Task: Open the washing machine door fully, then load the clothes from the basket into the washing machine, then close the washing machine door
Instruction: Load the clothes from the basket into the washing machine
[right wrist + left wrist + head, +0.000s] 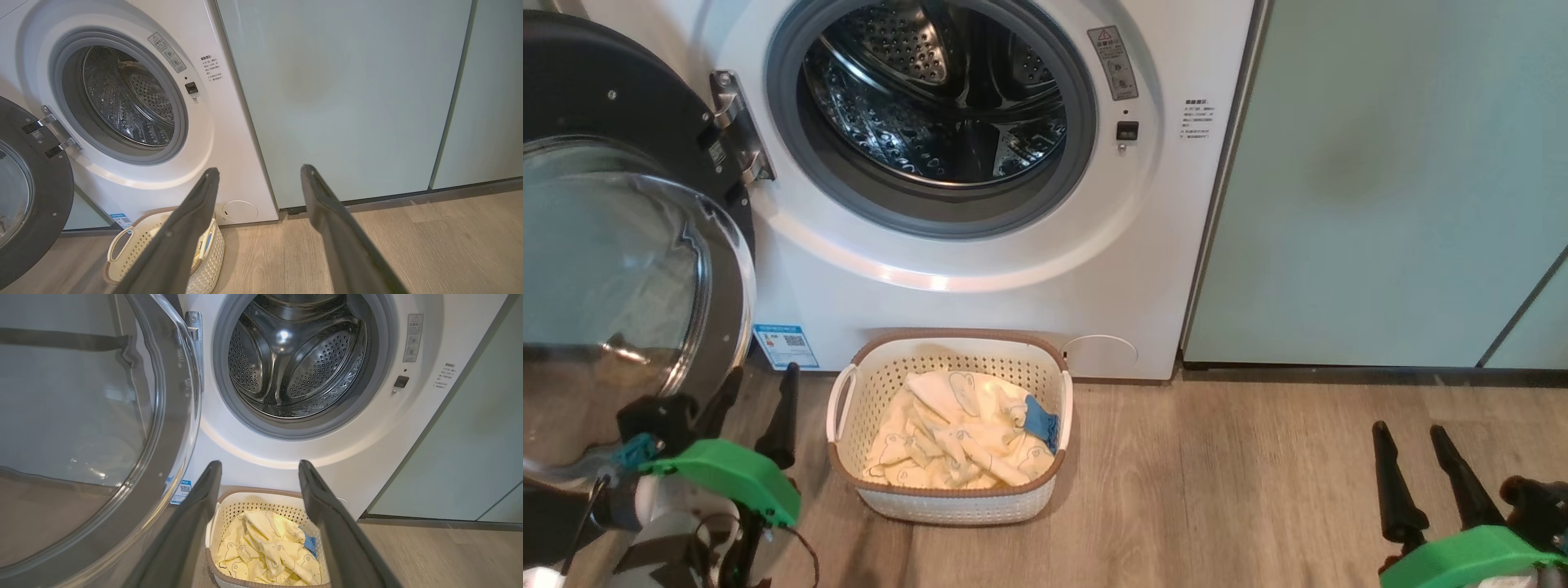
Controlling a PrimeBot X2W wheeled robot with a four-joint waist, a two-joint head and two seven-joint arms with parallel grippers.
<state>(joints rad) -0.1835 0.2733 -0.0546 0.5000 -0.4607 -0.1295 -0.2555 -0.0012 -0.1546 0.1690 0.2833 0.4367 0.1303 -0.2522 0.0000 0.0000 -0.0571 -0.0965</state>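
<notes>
- The washing machine point(980, 278), a white front-loader, stands on a grey-brown wood-plank floor point(1217, 474), flush beside a pale teal cabinet point(1380, 180) on its right.
- A dark plinth strip runs under the cabinet where it meets the floor.
- The washing machine door point(572, 73) is swung wide open to the left on its metal hinge point(737, 126). Its black rim and bulging glass bowl point(605, 269) face out into the room.
- Through the round opening, inside the grey door seal point(931, 216), the perforated steel drum point(939, 90) shows.
- The basket point(956, 506) stands on the floor just in front of the machine's base, below the opening, between a small blue sticker point(784, 345) and a round filter cover point(1100, 355).
- The clothes point(956, 441) lie crumpled inside the basket: pale yellow with bear outlines, with a blue trim piece point(1040, 420) toward its right side.
- The left gripper point(761, 376) hangs beside the open door, left of the basket. Its fingers are spread and grasp nothing.
- The right gripper point(1409, 431) sits low at the right over bare floor, well apart from the basket. Its fingers are parted too and hold nothing.
</notes>
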